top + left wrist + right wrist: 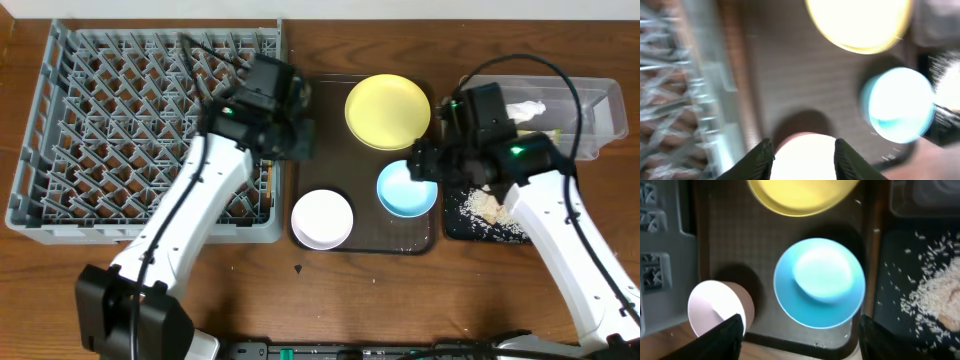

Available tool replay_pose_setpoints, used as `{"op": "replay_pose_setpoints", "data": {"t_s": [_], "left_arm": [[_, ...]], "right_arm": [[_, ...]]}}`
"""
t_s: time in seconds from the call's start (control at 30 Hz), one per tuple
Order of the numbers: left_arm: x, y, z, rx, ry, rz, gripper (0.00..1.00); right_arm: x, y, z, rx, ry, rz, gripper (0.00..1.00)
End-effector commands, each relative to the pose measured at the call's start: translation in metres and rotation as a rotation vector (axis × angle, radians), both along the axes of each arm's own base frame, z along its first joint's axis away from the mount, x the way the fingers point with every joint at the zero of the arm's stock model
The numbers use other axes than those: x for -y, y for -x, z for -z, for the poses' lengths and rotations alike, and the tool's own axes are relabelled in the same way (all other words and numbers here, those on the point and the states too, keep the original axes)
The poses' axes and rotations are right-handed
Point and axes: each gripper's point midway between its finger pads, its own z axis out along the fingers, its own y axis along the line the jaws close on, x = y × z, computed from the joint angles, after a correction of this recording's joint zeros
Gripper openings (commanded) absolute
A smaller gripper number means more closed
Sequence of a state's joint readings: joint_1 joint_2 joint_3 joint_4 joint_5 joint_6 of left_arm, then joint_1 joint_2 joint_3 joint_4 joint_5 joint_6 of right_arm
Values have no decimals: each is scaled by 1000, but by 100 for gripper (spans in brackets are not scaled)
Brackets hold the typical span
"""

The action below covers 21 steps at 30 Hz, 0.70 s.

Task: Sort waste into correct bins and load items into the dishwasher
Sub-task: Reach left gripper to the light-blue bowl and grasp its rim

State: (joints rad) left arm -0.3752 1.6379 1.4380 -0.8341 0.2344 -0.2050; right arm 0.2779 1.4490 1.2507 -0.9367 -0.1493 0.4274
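Light-blue bowl sits on the dark-brown tray mid-worktop, and your right gripper hangs above it with fingers spread wide and empty. The white bowl is at the tray's near left corner and the yellow plate at its far side. Your left gripper is over the tray's left rim, fingers parted, holding nothing. The dish rack fills the far left corner. Near the right edge, rice crumbs lie in the black tray and a crumpled wrapper in the clear tub.
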Motion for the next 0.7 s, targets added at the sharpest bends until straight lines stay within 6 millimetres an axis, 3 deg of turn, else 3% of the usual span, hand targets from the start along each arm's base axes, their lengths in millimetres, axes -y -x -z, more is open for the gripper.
{"op": "replay_pose_setpoints", "data": {"t_s": [0.0,0.13,0.27,0.33,0.5,0.67], "left_arm": [[45,18,4,-32,85,132,43],[77,25,16,-19,90,210,46],[105,26,42,-35,83,268,46],[114,27,63,-65,69,284,46],[135,35,112,-134,33,329,46],[155,45,146,-160,14,375,47]], "right_arm": [[35,-6,-22,35,-48,185,73],[76,-5,-41,86,-60,313,79],[101,2,-48,97,-58,389,92],[104,7,-47,80,-54,398,99],[103,17,-41,33,-46,398,99],[103,18,-40,28,-46,398,99]]}}
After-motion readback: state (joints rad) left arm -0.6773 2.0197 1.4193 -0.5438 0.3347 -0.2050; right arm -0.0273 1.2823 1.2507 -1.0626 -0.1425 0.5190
